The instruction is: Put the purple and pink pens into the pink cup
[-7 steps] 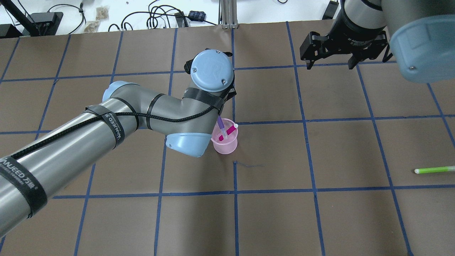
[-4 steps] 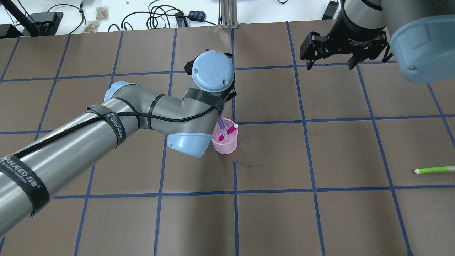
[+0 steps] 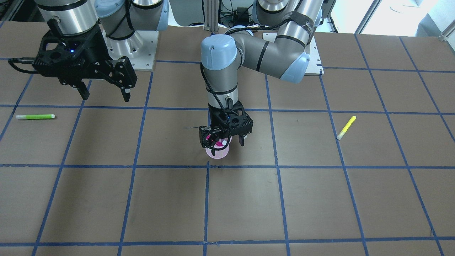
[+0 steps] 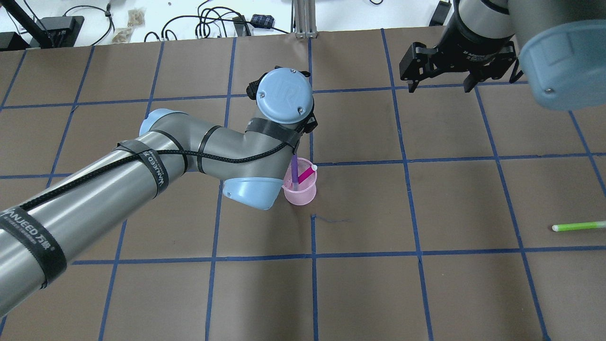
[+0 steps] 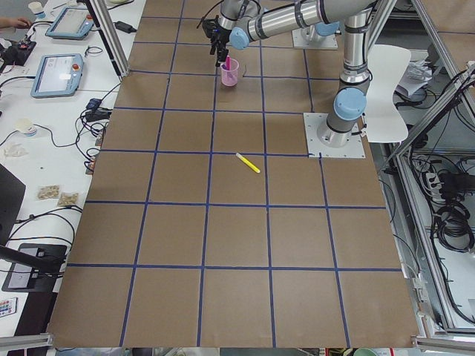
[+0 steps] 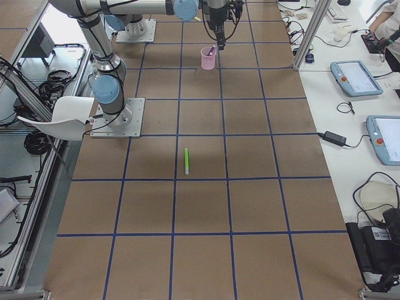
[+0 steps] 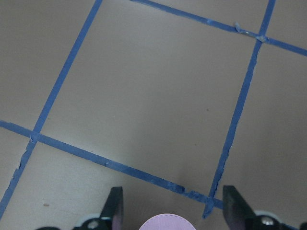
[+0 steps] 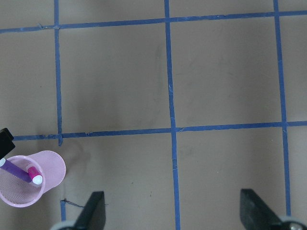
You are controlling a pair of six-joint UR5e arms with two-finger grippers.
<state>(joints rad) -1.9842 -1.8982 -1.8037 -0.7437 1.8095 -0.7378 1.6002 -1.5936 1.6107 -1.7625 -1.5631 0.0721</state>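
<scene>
Whereas it leaned before, purple pen (image 4: 294,173) now stands in pink cup (image 4: 303,195).

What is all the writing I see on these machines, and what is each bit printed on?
"UR": on the round blue cap of the left arm's wrist joint.
"WANJEED": on the black strap around the left arm.
"ANJEED", then characters too blurred to read: on the second strap, by the picture's edge.
White print on the right arm's dark wrist ring: too small to read.
Pink cup: no writing shows.

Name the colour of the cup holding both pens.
The cup is pink; clearest in right wrist view.
</scene>
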